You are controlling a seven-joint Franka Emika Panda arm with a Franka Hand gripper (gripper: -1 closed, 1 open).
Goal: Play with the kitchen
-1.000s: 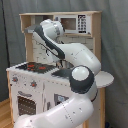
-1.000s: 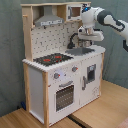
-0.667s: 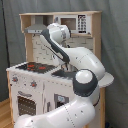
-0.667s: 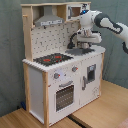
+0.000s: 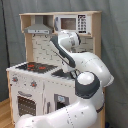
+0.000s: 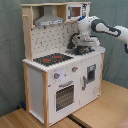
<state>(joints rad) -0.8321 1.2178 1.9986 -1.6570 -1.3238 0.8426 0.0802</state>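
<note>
- Kitchen: a tall toy unit of white panels framed in pale wood, boxy and matte, standing on a light wooden bench whose boards show a dark seam in the second exterior view.
- Its upright back is a white panel patterned with small dark marks; a grey, wedge-shaped hood sits under the top shelf at the second exterior view's left, and a small microwave-like box fills the upper part beside it.
- A flat dark hob with red rings lies on the worktop's left part in the second exterior view; round knobs sit on the front panel under it.
- An oven door with a gridded window and a bar handle takes the lower front; a second narrow door with a dark upright handle lies toward the second exterior view's right.
- The smooth, glossy white arm reaches in from the second exterior view's right and bends down over the worktop's far right part, where the sink is.
- The gripper is a dark, blocky piece low over that sink area, close to the back panel; whether the jaws are open or closed cannot be told.
- In the first exterior view the arm's rounded white joints cover much of the kitchen's right side.
- A grey curtain hangs behind.
</note>
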